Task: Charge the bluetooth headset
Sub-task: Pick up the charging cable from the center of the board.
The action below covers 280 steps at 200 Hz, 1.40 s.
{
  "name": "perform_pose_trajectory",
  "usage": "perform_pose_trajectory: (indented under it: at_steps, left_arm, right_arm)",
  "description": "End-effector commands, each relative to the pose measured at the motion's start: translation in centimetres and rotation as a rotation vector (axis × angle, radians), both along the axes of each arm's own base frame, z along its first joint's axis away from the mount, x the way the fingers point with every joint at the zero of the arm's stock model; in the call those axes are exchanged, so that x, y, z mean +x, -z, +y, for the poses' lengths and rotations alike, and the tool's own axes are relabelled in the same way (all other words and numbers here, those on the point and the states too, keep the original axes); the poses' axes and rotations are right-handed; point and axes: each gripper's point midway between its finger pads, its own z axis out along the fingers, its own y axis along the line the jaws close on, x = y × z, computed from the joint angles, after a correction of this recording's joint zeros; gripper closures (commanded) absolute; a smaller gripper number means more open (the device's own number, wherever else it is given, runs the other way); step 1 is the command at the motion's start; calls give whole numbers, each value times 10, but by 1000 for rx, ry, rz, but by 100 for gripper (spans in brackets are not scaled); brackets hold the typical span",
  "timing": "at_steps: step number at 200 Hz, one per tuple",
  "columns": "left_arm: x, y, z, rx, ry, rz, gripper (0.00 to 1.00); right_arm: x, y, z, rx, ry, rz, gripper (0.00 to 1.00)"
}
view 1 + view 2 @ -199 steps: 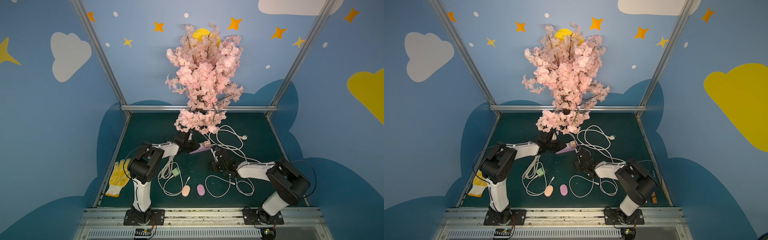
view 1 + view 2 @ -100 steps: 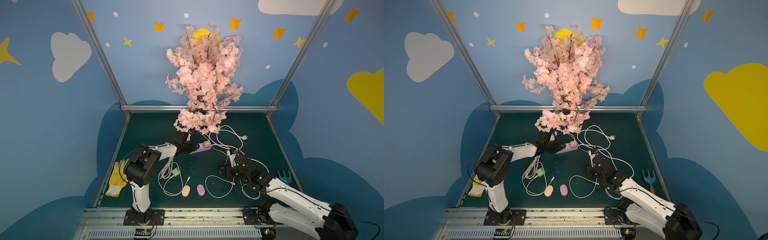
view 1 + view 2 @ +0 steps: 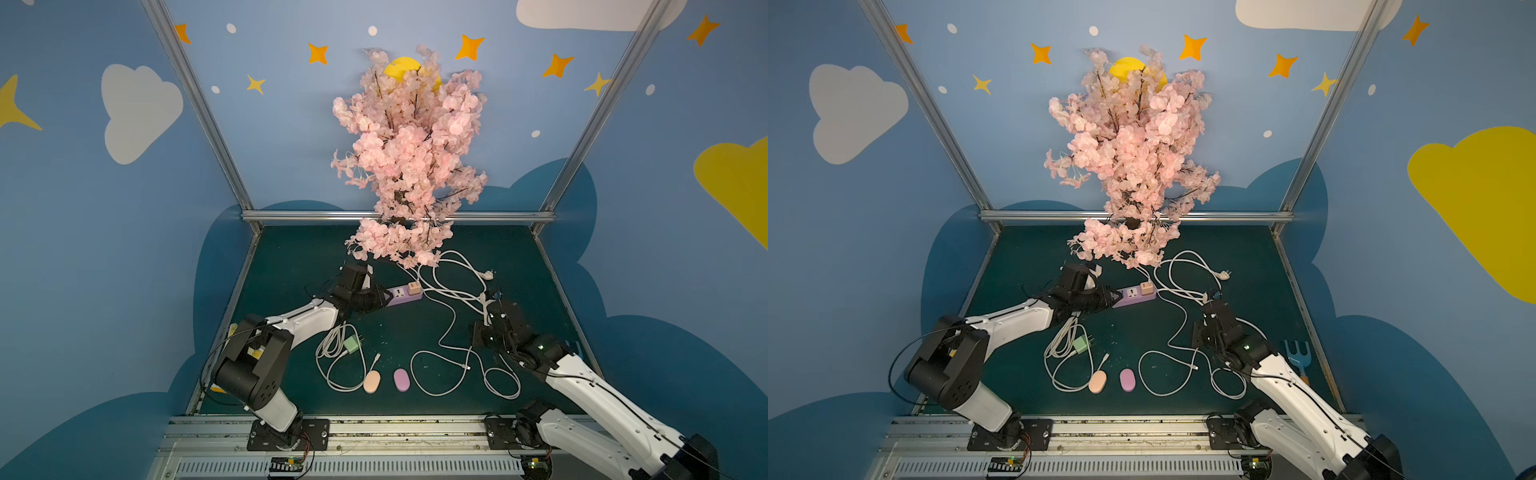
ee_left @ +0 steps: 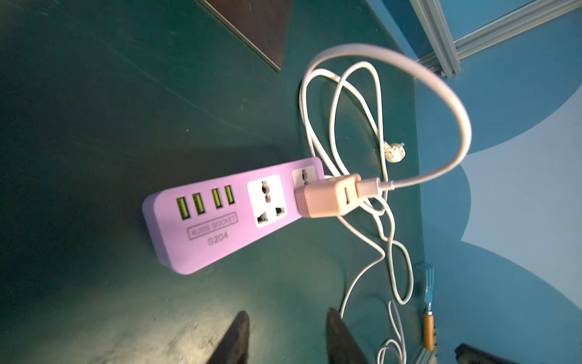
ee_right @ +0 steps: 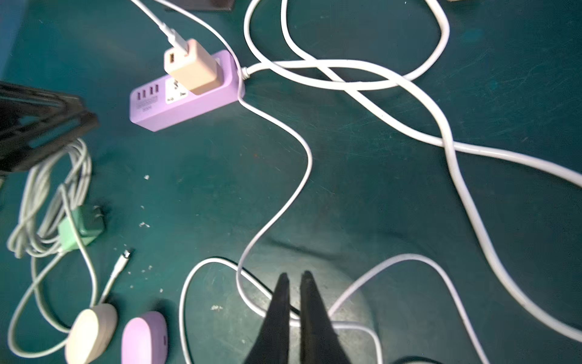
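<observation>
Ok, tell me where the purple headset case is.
In both top views the purple case lies near the front edge of the table, between the peach case and a white cable loop.

Light: you have soft, even light in both top views; walls bright, the mat (image 3: 291, 266) darker.
Shadows: in the left wrist view the power strip (image 4: 226, 217) casts a broad dark shadow on the mat.
Glare: a pale patch lies on the mat in both wrist views.
Blur: strip lettering smeared; green charger (image 5: 82, 230) soft.
Distortion: your top views splay the frame posts (image 3: 199, 108) outward.
</observation>
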Motion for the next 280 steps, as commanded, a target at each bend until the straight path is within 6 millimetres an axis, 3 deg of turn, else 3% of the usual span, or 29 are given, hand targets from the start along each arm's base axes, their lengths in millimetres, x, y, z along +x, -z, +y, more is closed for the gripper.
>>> perform_pose_trajectory:
  at_steps: [1,22,80,110,153,192,239,280]
  left_arm:
    - [-10,-6,12,29,-17,-13,48]
    - [-20,-15,18,36,-15,-25,45]
    - [-30,-29,34,72,-44,-75,55]
    - [-34,-27,38,73,-61,-74,46]
    - [-36,-32,44,66,-82,-95,34]
    - [-38,-37,52,62,-100,-100,31]
    - [-40,-36,69,52,-140,-96,30]
    - [-38,-34,71,46,-138,-88,30]
  right_arm:
    - [-20,10,8,4,-77,139,97]
    - [-35,10,22,35,-182,219,100]
    - [-89,16,33,-69,-364,341,100]
    - [-104,33,36,-200,-434,421,95]
    - [-88,44,59,-330,-529,409,84]
    - [-75,64,73,-440,-606,443,53]
    - [-66,75,69,-517,-617,449,50]
    - [-62,87,66,-541,-607,472,49]
